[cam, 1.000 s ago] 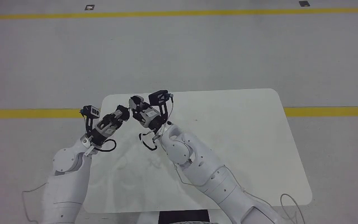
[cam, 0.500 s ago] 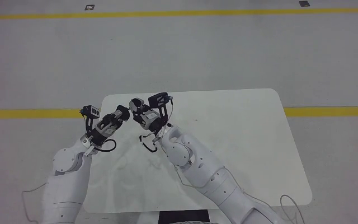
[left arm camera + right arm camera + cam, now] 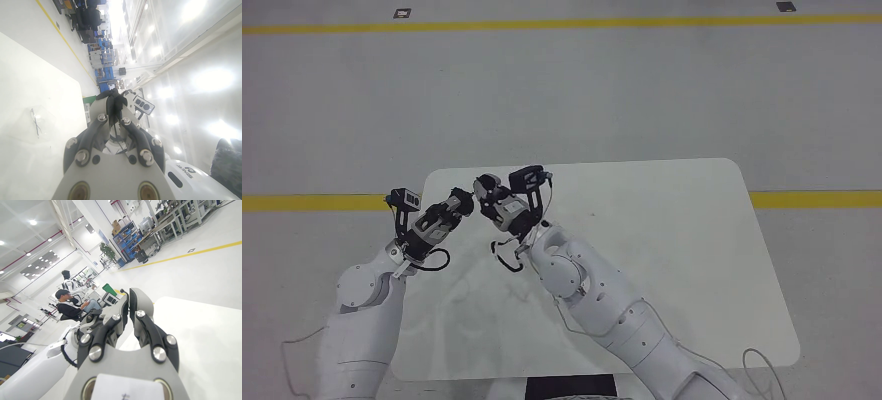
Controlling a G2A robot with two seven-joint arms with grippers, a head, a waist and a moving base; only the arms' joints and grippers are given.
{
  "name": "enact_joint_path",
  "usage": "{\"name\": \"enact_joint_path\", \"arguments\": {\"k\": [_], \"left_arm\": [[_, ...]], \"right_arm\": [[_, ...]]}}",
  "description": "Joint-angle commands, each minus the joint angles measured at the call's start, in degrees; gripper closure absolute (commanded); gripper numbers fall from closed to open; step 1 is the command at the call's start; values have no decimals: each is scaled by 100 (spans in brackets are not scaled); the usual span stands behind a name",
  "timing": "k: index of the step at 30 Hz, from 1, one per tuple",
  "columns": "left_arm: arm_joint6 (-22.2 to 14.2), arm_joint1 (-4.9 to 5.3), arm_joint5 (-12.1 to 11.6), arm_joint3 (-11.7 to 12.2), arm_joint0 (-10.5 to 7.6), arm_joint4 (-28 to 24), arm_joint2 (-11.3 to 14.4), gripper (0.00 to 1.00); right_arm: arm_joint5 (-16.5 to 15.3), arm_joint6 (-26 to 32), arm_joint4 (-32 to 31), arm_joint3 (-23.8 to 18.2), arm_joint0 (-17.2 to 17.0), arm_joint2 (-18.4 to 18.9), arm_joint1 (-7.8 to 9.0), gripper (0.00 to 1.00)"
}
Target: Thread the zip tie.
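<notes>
Both grippers meet in the air above the far left corner of the white table (image 3: 692,250). My left gripper (image 3: 461,200) is shut on a thin black zip tie (image 3: 115,130), whose strand runs back between the fingers (image 3: 110,108) toward the wrist. My right gripper (image 3: 486,189) faces it, almost tip to tip. In the right wrist view this gripper (image 3: 129,294) is shut, and a small black end of the zip tie (image 3: 122,291) sticks out past the pads. The stretch of tie between the two grippers is hidden.
The table below the grippers is bare. The table's rounded corner (image 3: 78,85) and edge are close by, with bare floor and a yellow line (image 3: 302,202) beyond.
The right gripper and its wrist have hardly moved. The left arm has stayed where it was.
</notes>
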Motion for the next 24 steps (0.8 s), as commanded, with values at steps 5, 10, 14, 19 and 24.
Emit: {"name": "enact_joint_path", "arguments": {"k": [5, 10, 14, 19, 24], "left_arm": [[0, 0, 0, 0, 0, 0, 0, 100], [100, -11, 616, -29, -8, -736, 33, 100], [-107, 7, 1922, 13, -50, -2093, -125, 100], [-268, 42, 3322, 81, -96, -3216, -255, 100], [-265, 65, 3591, 47, -116, -3300, -293, 100]], "right_arm": [[-1, -134, -135, -298, -252, 230, 87, 0], [94, -279, -329, -495, -468, 402, 157, 0], [249, -554, -654, -574, -551, 400, 178, 0], [276, -805, -1053, -561, -491, 314, 183, 0], [188, -810, -1070, -521, -476, 293, 185, 0]]}}
